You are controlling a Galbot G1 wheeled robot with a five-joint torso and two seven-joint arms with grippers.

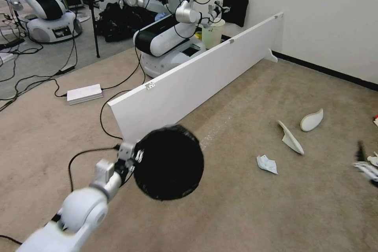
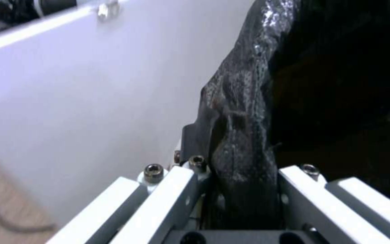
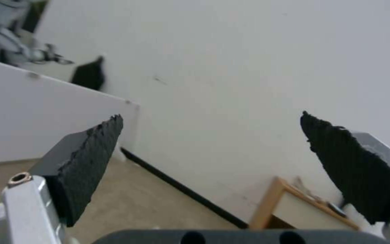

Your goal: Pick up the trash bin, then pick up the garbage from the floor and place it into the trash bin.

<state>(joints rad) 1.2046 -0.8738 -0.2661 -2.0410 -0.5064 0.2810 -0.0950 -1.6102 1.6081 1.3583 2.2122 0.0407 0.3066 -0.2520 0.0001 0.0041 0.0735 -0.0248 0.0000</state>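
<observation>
The trash bin (image 1: pixel 169 167), round and lined with a crinkled black bag, hangs above the carpet with its mouth facing me. My left gripper (image 1: pixel 136 156) is shut on its rim; in the left wrist view the left gripper (image 2: pixel 238 162) pinches the bag-covered rim (image 2: pixel 242 112). Garbage lies on the carpet to the right: two white slippers (image 1: pixel 312 120) (image 1: pixel 291 138), a crumpled white paper (image 1: pixel 267 164) and a red bit (image 1: pixel 376 120) at the edge. My right gripper (image 1: pixel 364 161) hovers at the far right. The right gripper (image 3: pixel 211 135) is open with nothing between its fingers.
A long white board (image 1: pixel 197 82) stands on edge across the carpet behind the bin. Beyond it are another robot (image 1: pixel 169 35), a pale cream bucket (image 1: pixel 212 33), cables and a flat white box (image 1: pixel 84 93). The wall with a black baseboard (image 1: pixel 327 71) closes the right side.
</observation>
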